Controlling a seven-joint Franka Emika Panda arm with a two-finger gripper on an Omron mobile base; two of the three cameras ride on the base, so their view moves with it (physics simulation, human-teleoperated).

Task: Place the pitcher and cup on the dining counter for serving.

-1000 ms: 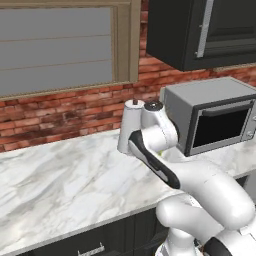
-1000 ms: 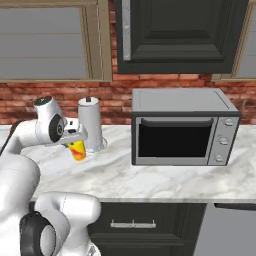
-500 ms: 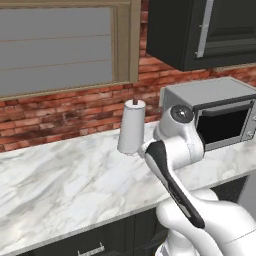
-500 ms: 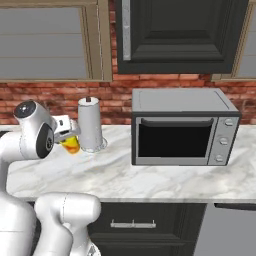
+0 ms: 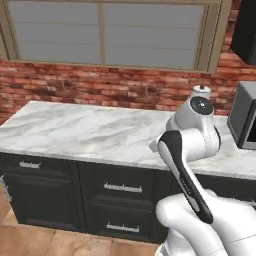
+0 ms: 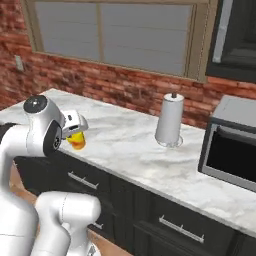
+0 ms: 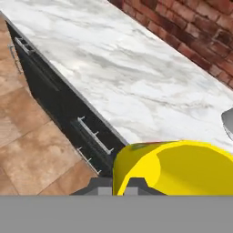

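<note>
Cup [image 6: 76, 141] is gripped by the closed jaws of the gripper [image 6: 75, 134], lifted above the front edge of the marble tabletop [image 6: 130, 145], probably to carry it to the dining counter. A paper towel roll [image 6: 168, 121] stands well apart.

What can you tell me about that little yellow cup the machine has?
The cup is small, bright yellow and glossy, like plastic, with a red-orange mark near its rim. The hand view looks into its open, empty-looking mouth. The gripper is shut on its rim and holds it in the air, by the front edge of a marble counter, partly over dark cabinets and tile floor. Nothing else touches it.
</note>
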